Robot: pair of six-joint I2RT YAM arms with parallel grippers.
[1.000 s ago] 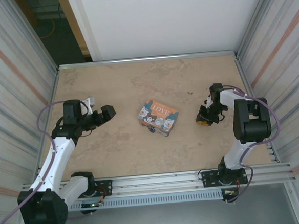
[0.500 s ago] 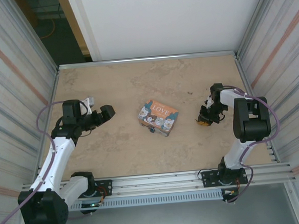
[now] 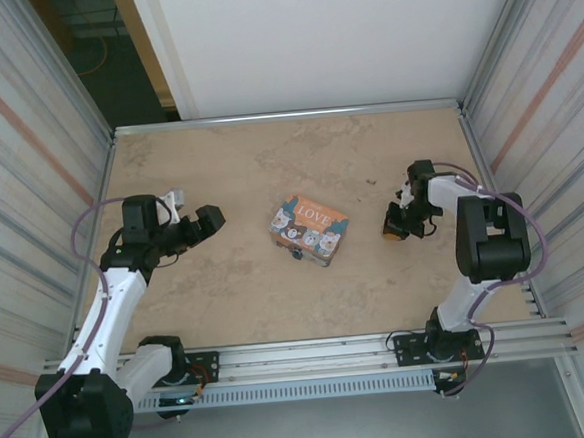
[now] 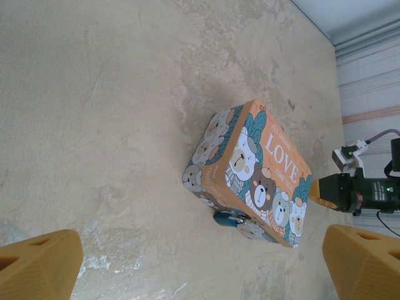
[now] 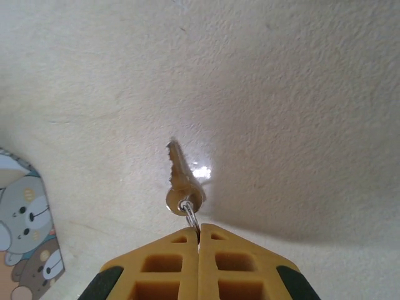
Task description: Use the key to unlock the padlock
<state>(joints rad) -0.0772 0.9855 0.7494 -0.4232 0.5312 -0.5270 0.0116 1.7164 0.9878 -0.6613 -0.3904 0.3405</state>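
One tiny blue-teal padlock point(image 4: 227, 219) hangs touching the near side wall of the orange LOVE box point(image 4: 262, 169), roughly midway along that wall. Its shackle is too small to read, so whether it is latched cannot be told.

The key point(image 5: 177, 175) lies to the right of the box, well apart from it, with its toothed blade pointing away from the right fingers point(image 5: 169, 265). Its ring point(image 5: 189, 215) runs straight into the seam between them.

Over the last second those fingers have closed completely, and in the overhead view the right arm's tip has crept a little farther from the near edge of the bench point(image 3: 248, 162), staying right of the box. They now pinch the key by its ring, and nothing shows whether the blade has left the bench. The pickup looks about done, and carrying the key across to the padlock is probably next.

On the box's left, well apart from it, the left fingers point(image 4: 39, 265) stand wide open and hold nothing. The box and padlock sit between them in the wrist view.
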